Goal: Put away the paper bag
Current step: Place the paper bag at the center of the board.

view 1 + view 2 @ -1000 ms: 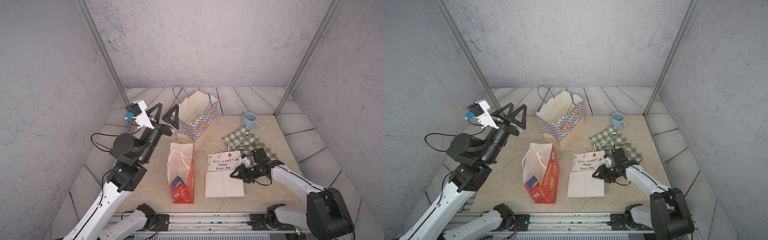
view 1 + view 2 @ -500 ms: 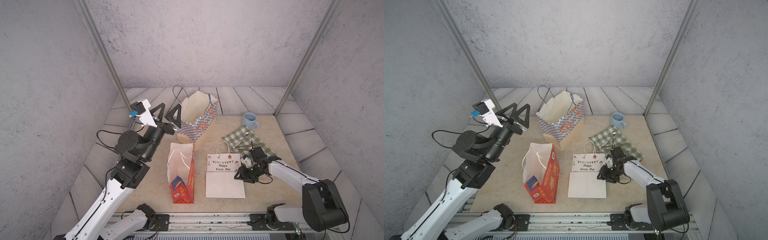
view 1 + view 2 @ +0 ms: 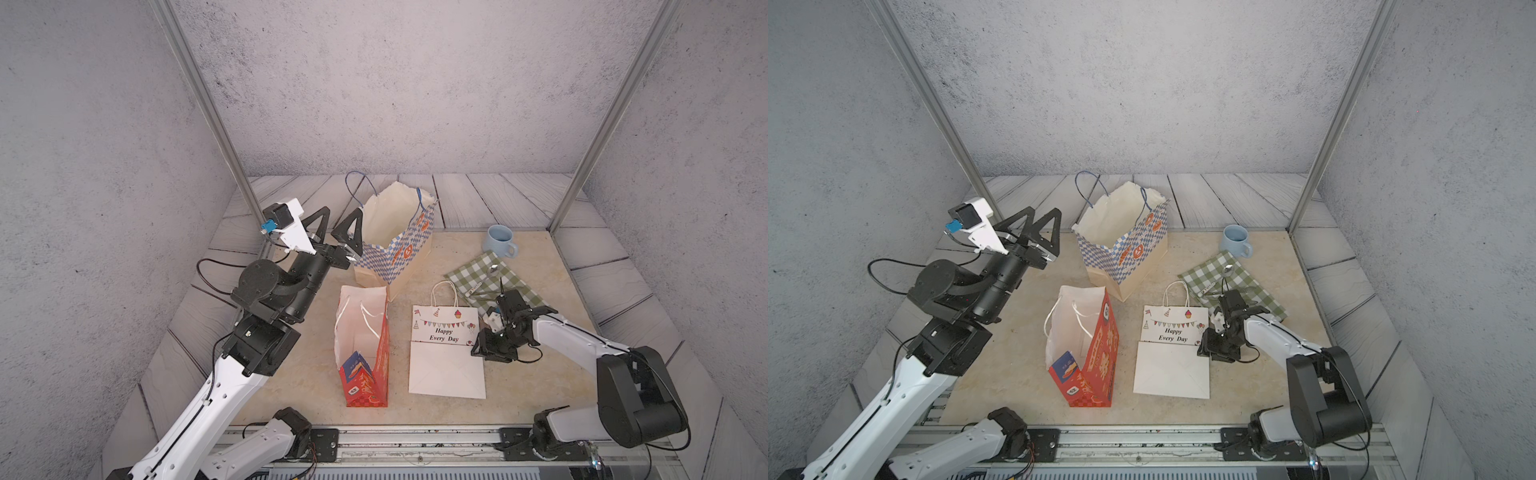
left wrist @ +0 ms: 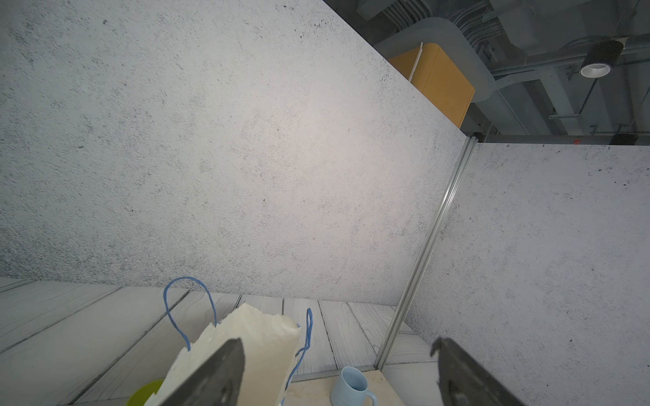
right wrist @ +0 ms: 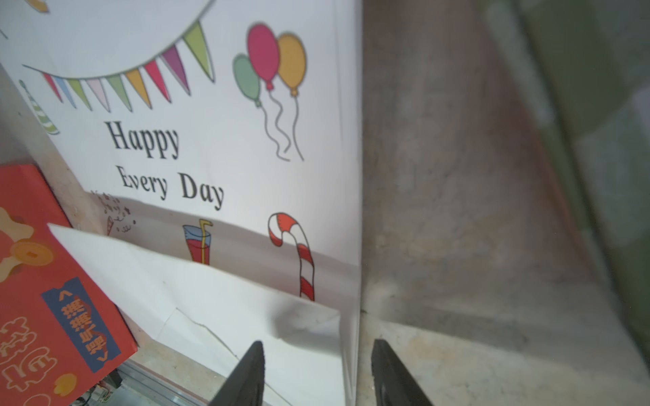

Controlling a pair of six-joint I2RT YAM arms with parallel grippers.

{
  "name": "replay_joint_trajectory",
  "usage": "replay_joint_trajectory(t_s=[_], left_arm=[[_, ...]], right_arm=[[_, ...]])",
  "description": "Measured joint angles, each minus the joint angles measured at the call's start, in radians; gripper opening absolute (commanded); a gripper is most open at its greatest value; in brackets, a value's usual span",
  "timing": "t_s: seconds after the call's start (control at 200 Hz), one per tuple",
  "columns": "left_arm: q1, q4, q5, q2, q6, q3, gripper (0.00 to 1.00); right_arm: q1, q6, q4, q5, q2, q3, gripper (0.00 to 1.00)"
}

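Your white paper bag (image 3: 446, 365) lies folded flat near the tabletop's (image 3: 540, 395) front edge: light, thin, floppy. Right gripper (image 3: 492, 354), jaws half apart, straddles its right edge; pinch that doubled fold. Left gripper (image 3: 338, 216) gapes, empty.

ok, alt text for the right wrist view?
Right gripper, jaws open, poised over the side edge of a flat white bag printed "Happy Every Day", its base flap folded over. A red bag sits beside it, and beige table separates the white bag from a green checked cloth at right.
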Motion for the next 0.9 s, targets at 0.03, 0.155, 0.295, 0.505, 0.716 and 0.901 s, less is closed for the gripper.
replay_joint_trajectory(t_s=[0.03, 0.155, 0.295, 0.505, 0.716, 0.901], left_arm=[[0.0, -0.007, -0.006, 0.0, 0.002, 0.001, 0.85], [0.0, -0.057, -0.032, -0.002, 0.021, 0.015, 0.8], [0.0, -0.153, -0.093, -0.027, 0.056, 0.041, 0.8], [0.0, -0.27, -0.224, -0.094, 0.074, 0.041, 0.8], [0.0, -0.467, -0.423, -0.106, 0.002, 0.043, 0.8], [0.015, -0.631, -0.528, -0.113, -0.086, 0.043, 0.8]], right_arm=[[0.0, 0.001, -0.009, 0.007, -0.016, 0.005, 0.57], [0.0, 0.008, -0.044, 0.031, -0.095, 0.042, 0.58], [0.0, 0.021, -0.056, 0.067, -0.174, 0.074, 0.57], [0.0, 0.031, 0.002, 0.147, -0.163, 0.076, 0.55], [0.0, 0.032, 0.113, 0.153, -0.031, 0.052, 0.55], [0.0, 0.038, 0.195, 0.143, 0.067, 0.047, 0.55]])
